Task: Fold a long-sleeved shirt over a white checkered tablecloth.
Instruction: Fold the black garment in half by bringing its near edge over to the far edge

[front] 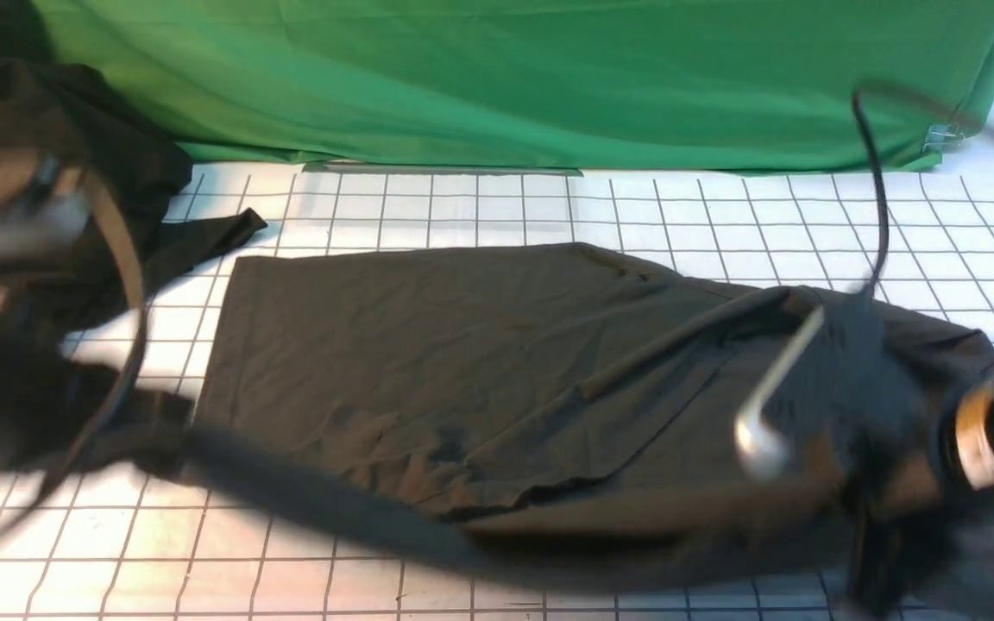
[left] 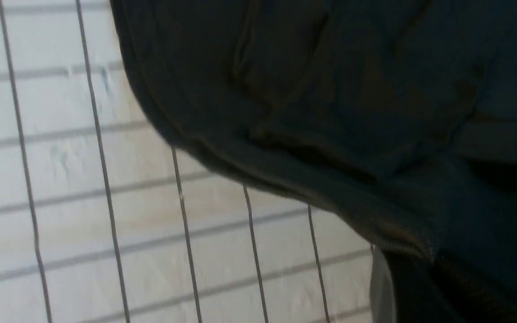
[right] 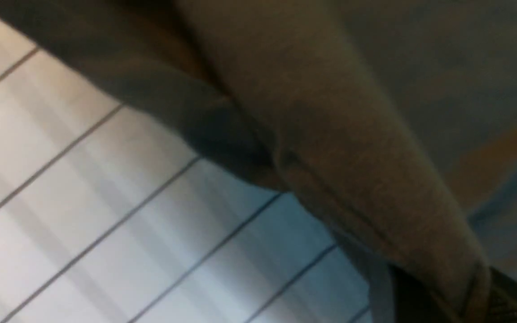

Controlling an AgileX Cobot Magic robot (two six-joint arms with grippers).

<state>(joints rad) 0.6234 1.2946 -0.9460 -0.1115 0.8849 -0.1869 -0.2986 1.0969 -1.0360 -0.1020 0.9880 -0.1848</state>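
The long-sleeved shirt [front: 480, 362], dark charcoal-grey, lies spread across the white checkered tablecloth [front: 480, 207]. Its near edge is drawn into a taut dark band running between my two arms. Both arms are smeared by motion blur. My left gripper [front: 91, 431] is at the band's left end, and in the left wrist view the shirt's hem [left: 312, 197] runs down into the left gripper [left: 420, 282], which is shut on it. My right gripper [front: 872, 526] is at the band's right end. Seen from the right wrist, a fold of the shirt [right: 352, 148] is pinched in the right gripper [right: 438, 291].
A blacker heap of cloth [front: 100, 138] lies at the back left, behind my left arm. A green cloth [front: 506, 78] hangs along the back edge, with a metal clip [front: 944, 136] at its right end. A black cable [front: 877, 190] arcs above my right arm.
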